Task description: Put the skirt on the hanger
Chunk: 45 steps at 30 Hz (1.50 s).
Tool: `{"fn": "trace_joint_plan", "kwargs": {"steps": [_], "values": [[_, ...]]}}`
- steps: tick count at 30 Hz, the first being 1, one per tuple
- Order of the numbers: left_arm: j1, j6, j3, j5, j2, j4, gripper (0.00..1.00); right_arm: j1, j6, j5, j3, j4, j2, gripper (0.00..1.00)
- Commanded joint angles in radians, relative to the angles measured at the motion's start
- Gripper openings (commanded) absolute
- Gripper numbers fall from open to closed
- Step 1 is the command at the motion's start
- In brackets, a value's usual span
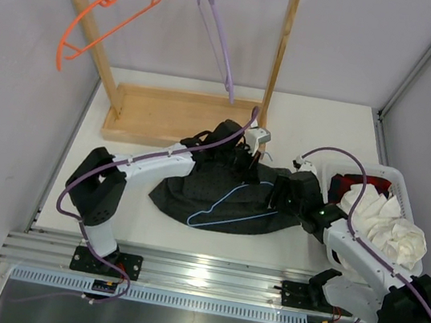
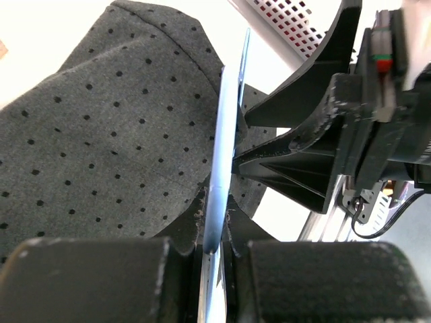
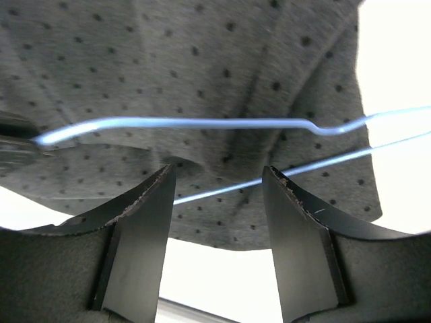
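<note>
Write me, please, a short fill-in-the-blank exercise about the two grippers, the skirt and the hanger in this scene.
1. The left gripper is ____ on the thin light-blue wire hanger.
2. The right gripper has its jaws ____ close to the dark grey dotted fabric skirt.
3. The crumpled white cloth sits in the white plastic basket on the robot's ____ side.
Missing words: shut; open; right.

left arm (image 1: 151,160) stretching forward, elbow bent | left tool (image 2: 214,225) pinching shut on hanger (image 2: 225,121) | right arm (image 1: 363,261) reaching inward, low | right tool (image 3: 215,185) holding fingers spread, gripping nothing
</note>
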<state>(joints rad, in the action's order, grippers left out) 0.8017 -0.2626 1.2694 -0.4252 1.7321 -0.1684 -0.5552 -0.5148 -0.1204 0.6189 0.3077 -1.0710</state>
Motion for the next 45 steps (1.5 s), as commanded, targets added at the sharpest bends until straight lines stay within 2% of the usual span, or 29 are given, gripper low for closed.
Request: {"fn": "trace_joint_plan", "kwargs": {"steps": [1,9,14,15,18,19,22,23,28,32,36,41,45], "values": [[-0.019,-0.003,0.051,-0.001,-0.003,0.026,0.0,-0.005,0.029,-0.054,-0.01,-0.045,-0.004,0.6],[-0.027,-0.003,0.056,-0.006,0.003,0.027,0.0,-0.003,0.032,-0.051,-0.015,-0.096,-0.044,0.62],[-0.032,-0.001,0.051,-0.009,0.012,0.032,0.0,0.003,0.032,-0.056,-0.005,-0.136,-0.078,0.55],[-0.032,-0.001,0.048,-0.009,0.012,0.035,0.0,0.003,0.033,-0.056,-0.004,-0.142,-0.081,0.52],[-0.039,0.002,0.036,-0.007,0.015,0.047,0.0,0.014,0.024,-0.055,0.018,-0.142,-0.081,0.35],[-0.042,0.002,0.032,-0.007,0.015,0.05,0.0,0.015,0.018,-0.051,0.037,-0.131,-0.076,0.24],[-0.053,0.002,0.013,-0.01,0.012,0.07,0.0,0.017,0.006,-0.05,0.082,-0.063,-0.041,0.11],[-0.056,0.002,0.004,-0.015,0.009,0.087,0.0,0.018,-0.002,-0.05,0.117,-0.036,-0.018,0.1],[-0.084,0.008,-0.009,-0.026,0.003,0.112,0.0,0.095,-0.022,0.022,0.214,0.118,0.063,0.05],[-0.101,0.022,-0.013,-0.027,-0.006,0.125,0.0,0.178,-0.037,0.14,0.268,0.179,0.111,0.04],[-0.137,0.008,-0.065,-0.043,-0.046,0.196,0.0,0.215,-0.022,0.188,0.312,0.25,0.123,0.03],[-0.182,0.031,-0.067,-0.06,-0.066,0.195,0.0,0.265,-0.024,0.226,0.301,0.271,0.164,0.02],[-0.22,0.057,-0.062,-0.058,-0.06,0.176,0.0,0.331,-0.03,0.333,0.298,0.249,0.151,0.02]]}}
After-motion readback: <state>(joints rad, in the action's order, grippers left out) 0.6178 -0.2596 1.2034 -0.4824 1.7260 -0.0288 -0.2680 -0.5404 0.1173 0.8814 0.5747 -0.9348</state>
